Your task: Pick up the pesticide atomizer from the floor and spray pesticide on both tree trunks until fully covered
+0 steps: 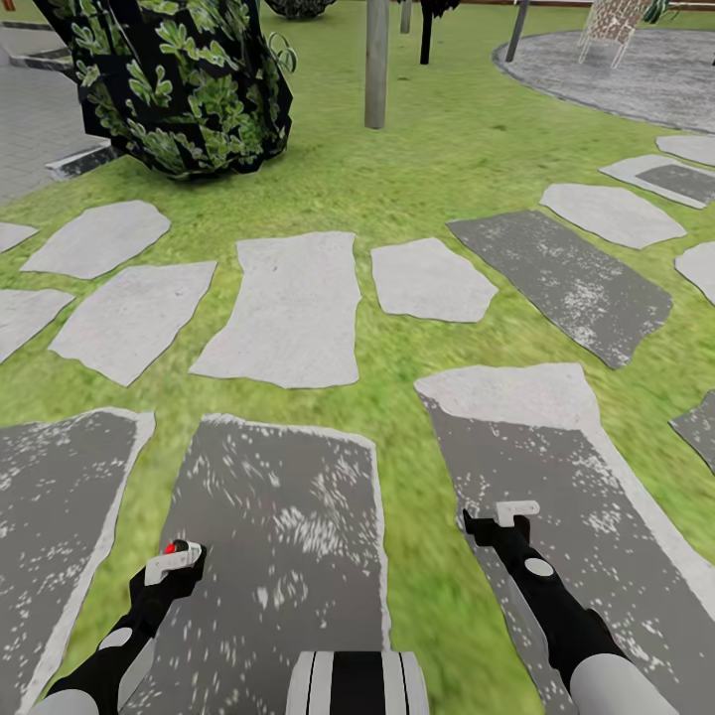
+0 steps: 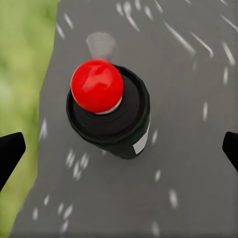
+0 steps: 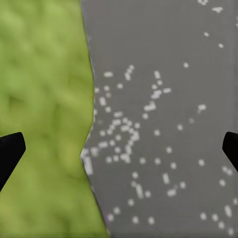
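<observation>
The black cylindrical atomizer bottle with a glossy red cap (image 2: 108, 111) is seen upright on a dark grey speckled stepping stone (image 1: 278, 516), centred directly under the wide-open left gripper (image 1: 175, 561), while the empty right gripper (image 1: 516, 513) is also held open, further away.

Left gripper (image 2: 119, 148): fingers spread wide; black atomizer with red cap (image 2: 106, 106) stands upright between them, apart from both, on a dark stepping stone (image 2: 188, 148). Right gripper (image 3: 119, 148): flat grass (image 3: 39, 99) and stone beneath. Ahead: leafy bush (image 1: 179, 79), tree trunk (image 1: 376, 60) upright on lawn.
</observation>
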`<state>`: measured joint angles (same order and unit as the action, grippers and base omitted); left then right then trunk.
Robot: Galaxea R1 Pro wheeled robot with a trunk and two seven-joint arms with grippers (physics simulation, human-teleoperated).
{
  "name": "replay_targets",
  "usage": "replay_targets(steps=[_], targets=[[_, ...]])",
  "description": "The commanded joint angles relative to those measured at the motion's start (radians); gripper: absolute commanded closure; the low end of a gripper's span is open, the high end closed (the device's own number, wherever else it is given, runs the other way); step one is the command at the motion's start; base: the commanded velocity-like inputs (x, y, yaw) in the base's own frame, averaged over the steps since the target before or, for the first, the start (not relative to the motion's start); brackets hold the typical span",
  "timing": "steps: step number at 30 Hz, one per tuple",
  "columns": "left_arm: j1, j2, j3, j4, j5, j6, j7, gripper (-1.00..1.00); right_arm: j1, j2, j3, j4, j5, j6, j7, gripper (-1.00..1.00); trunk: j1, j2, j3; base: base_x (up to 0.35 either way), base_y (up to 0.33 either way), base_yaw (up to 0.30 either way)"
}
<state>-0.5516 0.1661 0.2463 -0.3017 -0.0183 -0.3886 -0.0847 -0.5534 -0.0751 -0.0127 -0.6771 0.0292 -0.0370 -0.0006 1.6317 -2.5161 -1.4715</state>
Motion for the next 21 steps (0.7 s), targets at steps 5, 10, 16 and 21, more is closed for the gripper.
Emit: replay_targets(steps=[5, 10, 16, 21], targets=[[-0.001, 0.000, 0.010, 0.001, -0.002, -0.002, -0.009, -1.00, 0.000, 0.000, -0.001, 0.001, 0.003, -0.003, 0.001, -1.00, 0.000, 0.000, -0.005, 0.000, 0.000, 0.000], [-0.001, 0.000, 0.010, 0.001, -0.002, -0.002, -0.009, -1.00, 0.000, 0.000, -0.001, 0.001, 0.003, -0.003, 0.000, -1.00, 0.001, -0.001, -0.012, 0.000, 0.000, 0.073], [-0.001, 0.000, 0.010, 0.001, -0.002, -0.002, -0.009, -1.00, 0.000, 0.000, -0.001, 0.001, 0.003, -0.003, 0.000, -1.00, 0.001, -0.001, -0.013, 0.000, 0.000, 0.029], [-0.001, 0.000, 0.011, 0.000, -0.001, -0.001, -0.009, -1.00, 0.000, 0.000, -0.001, 0.001, 0.003, -0.003, 0.000, -1.00, 0.001, -0.001, -0.013, 0.049, 0.000, 0.003]])
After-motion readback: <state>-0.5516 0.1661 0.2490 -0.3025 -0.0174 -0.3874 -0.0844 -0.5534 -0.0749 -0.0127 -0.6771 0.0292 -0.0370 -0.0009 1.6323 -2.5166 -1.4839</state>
